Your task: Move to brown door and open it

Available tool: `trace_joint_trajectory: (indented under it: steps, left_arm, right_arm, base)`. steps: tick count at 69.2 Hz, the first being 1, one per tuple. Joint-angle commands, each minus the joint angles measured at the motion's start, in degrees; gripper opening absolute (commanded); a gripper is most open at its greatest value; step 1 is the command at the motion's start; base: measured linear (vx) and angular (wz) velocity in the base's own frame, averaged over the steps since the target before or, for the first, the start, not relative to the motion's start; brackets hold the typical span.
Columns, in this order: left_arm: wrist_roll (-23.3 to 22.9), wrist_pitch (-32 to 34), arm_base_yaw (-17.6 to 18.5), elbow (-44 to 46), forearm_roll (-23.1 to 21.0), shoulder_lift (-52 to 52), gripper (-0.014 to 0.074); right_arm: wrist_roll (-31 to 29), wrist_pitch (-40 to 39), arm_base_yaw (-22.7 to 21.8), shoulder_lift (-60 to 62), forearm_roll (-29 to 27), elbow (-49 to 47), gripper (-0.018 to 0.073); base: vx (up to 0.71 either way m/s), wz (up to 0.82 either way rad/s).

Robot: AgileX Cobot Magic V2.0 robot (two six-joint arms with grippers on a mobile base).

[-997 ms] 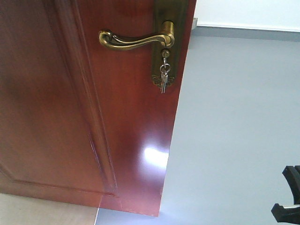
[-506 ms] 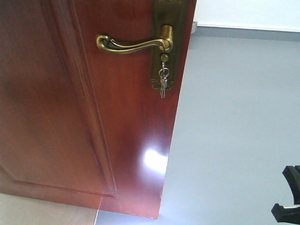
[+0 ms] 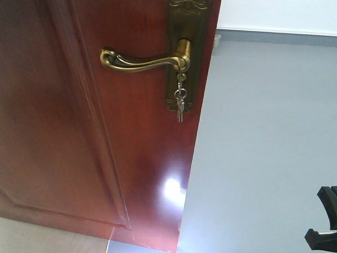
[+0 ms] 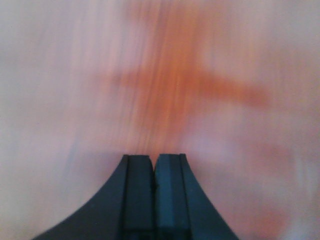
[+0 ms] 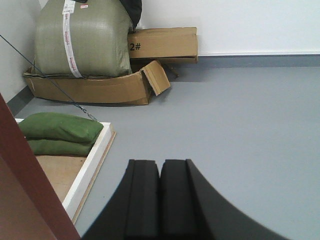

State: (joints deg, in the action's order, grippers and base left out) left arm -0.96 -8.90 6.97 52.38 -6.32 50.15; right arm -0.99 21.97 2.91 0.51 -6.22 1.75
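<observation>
— Two arms, so which sat nearer the door (image 3: pixel 79 132)?
— The left, by my reading. The left claw (image 4: pixel 153 167) was clenched, pads pressed together and holding nothing, and its wrist view was filled by a blurred reddish-orange surface straight ahead, most likely the door's face, very near. I could not tell whether it touched.
— And the right one?
— The right claw (image 5: pixel 160 172) was clenched and empty too, pointing out over open grey floor (image 5: pixel 240 125). The door showed only as a brown sliver at the lower left corner of its view, so the door lay to that claw's left.
— Where did the door stand in the front view?
— It filled the left and middle; its free edge ran from top centre down to bottom centre, with bare floor to the right, so it looked already ajar.
— What was it made of?
— Glossy reddish-brown wood with a raised panel moulding and a bright glare low near the free edge.
— The handle (image 3: pixel 142 59)?
— Brass, a curved lever with its long axis roughly level, pointing left from an ornate backplate (image 3: pixel 184 52) near the free edge. Small silver keys (image 3: pixel 180 100) hung just below its pivot.
</observation>
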Motion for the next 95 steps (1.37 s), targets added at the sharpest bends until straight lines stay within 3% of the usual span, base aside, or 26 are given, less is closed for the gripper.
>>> trace_joint_trajectory:
  steps: [1, 18, 39, 44, 50, 95]
  left_arm:
    - [0.2, 9.5, 0.1, -6.2, 0.4, -6.2, 0.0017]
    - [0.2, 23.5, 0.1, -33.5, 0.4, -25.1, 0.0017]
    - [0.1, 26.1, 0.1, -55.8, 0.4, -45.1, 0.0017]
    - [0.2, 18.7, 0.1, -55.0, 0.4, -48.8, 0.0017]
    - [0.2, 16.5, 0.1, -55.2, 0.4, -52.6, 0.0017]
    - [0.2, 15.1, 0.1, -55.2, 0.4, -52.2, 0.0017]
  right_arm:
    - [-0.6, -4.6, -0.1, 0.9, 0.3, 0.1, 0.0000]
    - [-0.6, -4.6, -0.1, 0.9, 0.3, 0.1, 0.0000]
    - [-0.6, -4.6, -0.1, 0.9, 0.3, 0.1, 0.0000]
    - [-0.6, -4.6, -0.1, 0.9, 0.3, 0.1, 0.0000]
    - [-0.6, -4.6, -0.1, 0.9, 0.3, 0.1, 0.0000]
    - [-0.6, -4.6, -0.1, 0.9, 0.3, 0.1, 0.0000]
  base:
    - [0.00, 0.00]
    - [0.00, 0.00]
    - [0.00, 0.00]
    - [0.00, 0.00]
    - [0.00, 0.00]
    - [0.00, 0.00]
